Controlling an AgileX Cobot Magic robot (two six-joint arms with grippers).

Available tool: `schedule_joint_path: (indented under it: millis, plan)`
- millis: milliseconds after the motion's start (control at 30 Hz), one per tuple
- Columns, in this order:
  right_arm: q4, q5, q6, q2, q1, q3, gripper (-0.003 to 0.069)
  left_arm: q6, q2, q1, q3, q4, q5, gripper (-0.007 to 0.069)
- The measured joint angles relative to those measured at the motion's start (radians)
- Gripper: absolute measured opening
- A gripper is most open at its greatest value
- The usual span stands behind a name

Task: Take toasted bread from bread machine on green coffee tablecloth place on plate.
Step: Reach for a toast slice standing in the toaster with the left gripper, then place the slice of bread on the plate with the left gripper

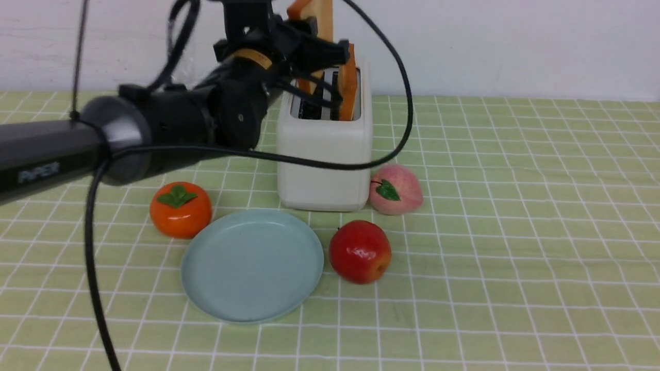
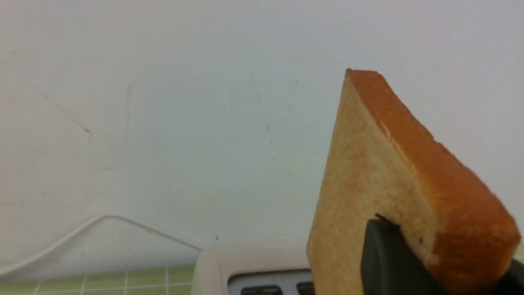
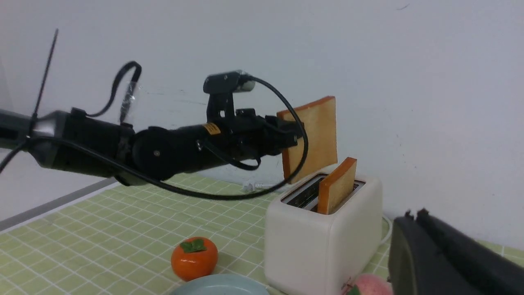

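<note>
My left jaws are clenched on one slice of toast [image 1: 315,15], a black finger pad [image 2: 385,262] pressed flat into its pale, porous golden face near the middle of a side edge. This thick square slice has an orange-brown crust along its edges and hangs upright in the air, clear of the toaster [image 1: 325,165] and just above its left slot. The second slice [image 1: 348,85] stands in the right slot, about half of it poking out, crust edge toward me and leaning a little. The toaster is a boxy, smooth white shell with rounded corners and a grey metal top, and a thin white cord [image 2: 102,217] trails behind it along the plain white wall [image 1: 515,41]. In front of it the round, shallow blue-green plate [image 1: 252,265] lies bare, low rim all round. A glossy orange persimmon [image 1: 180,210] with a green leaf cap sits just beside the plate's left edge, a shiny red apple [image 1: 360,251] just off its right edge, and a matte pink peach [image 1: 395,189] touches the toaster's right front corner. All rest on the yellow-green tablecloth [image 1: 515,232], gridded with thin white lines, covering the worktop. My right jaws, dark and closed on nothing, are held high to the right of the toaster.
</note>
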Motion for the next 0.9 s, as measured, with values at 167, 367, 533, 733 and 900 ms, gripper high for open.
schedule_joint_path:
  millis: [167, 367, 533, 733, 900]
  plan:
    - [0.0, 0.0, 0.0, 0.0, 0.0, 0.0, -0.001, 0.0, -0.132, 0.0, 0.0, 0.001, 0.122, 0.0108]
    - [-0.001, 0.016, 0.0, 0.0, 0.0, 0.0, -0.001, -0.001, -0.314, 0.0, 0.0, 0.001, 0.493, 0.0108]
    - [-0.045, 0.096, 0.032, 0.0, 0.0, -0.001, -0.0006, -0.008, -0.443, 0.0, 0.019, 0.001, 0.792, 0.0108]
    - [-0.296, 0.246, 0.262, 0.0, 0.0, -0.001, -0.0006, -0.07, -0.552, 0.0, 0.159, 0.002, 0.951, 0.0107]
    - [-0.55, 0.403, 0.506, 0.0, 0.0, -0.001, -0.0004, -0.112, -0.628, 0.0, 0.335, 0.004, 0.97, 0.0107]
